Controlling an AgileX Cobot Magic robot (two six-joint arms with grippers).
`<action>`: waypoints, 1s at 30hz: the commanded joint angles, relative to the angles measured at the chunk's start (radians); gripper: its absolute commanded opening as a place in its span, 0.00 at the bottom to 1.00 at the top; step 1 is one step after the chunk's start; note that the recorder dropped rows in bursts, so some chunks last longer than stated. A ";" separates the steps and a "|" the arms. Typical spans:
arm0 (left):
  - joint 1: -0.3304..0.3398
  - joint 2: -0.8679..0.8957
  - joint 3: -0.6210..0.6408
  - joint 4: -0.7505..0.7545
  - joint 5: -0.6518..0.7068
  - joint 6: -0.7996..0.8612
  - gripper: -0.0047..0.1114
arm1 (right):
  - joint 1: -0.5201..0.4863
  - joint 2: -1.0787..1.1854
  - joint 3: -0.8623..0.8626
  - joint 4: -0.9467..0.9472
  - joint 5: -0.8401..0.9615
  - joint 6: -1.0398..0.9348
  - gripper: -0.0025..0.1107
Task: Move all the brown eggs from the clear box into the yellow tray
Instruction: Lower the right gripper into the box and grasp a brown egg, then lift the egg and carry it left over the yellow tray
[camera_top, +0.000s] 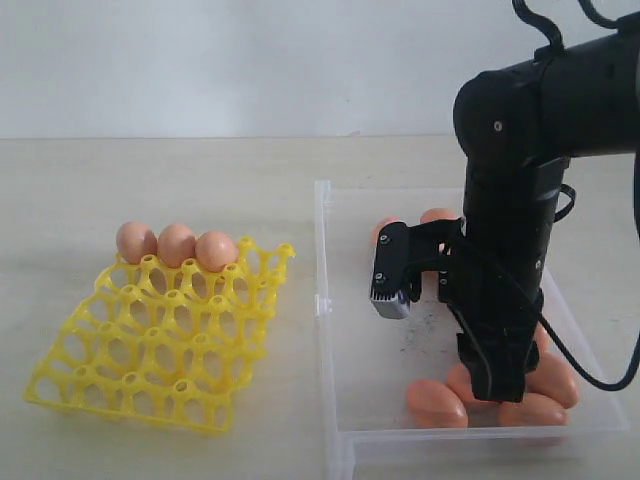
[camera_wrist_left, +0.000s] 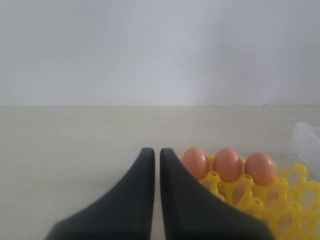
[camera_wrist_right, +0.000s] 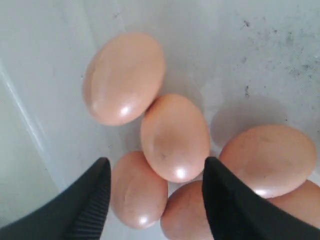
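I saw the right gripper (camera_wrist_right: 156, 165) gaping wide above brown eggs (camera_wrist_right: 124, 77) in the clear box's (camera_top: 330, 300) lower-right corner, the left gripper (camera_wrist_left: 157, 151) pinched together, empty, away from the yellow tray (camera_top: 150, 350) at lower left, on pale tabletop (camera_top: 150, 180) under a plain white wall (camera_top: 250, 60).

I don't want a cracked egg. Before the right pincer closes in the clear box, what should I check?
1. Right pincer open: ok, jaws wide apart.
2. Centred on one brown egg: not ok, more than one lies between the fingers.
3. That egg free of its neighbours: not ok, another egg touches it, close beside one finger.
4. Yellow tray has free cells: ok, only three eggs sit in it, all in the far row.
5. Left pincer out of the way: ok. It is shut and away from the tray.
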 joint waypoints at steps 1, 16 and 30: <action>-0.005 0.003 0.004 -0.005 -0.008 0.005 0.07 | -0.003 0.018 -0.002 0.010 -0.053 -0.005 0.61; -0.005 0.003 0.004 -0.005 -0.008 0.005 0.07 | -0.003 0.150 -0.002 -0.022 -0.104 0.026 0.59; -0.005 0.003 0.004 -0.005 -0.008 0.005 0.07 | -0.003 0.055 0.048 -0.026 -0.655 0.684 0.02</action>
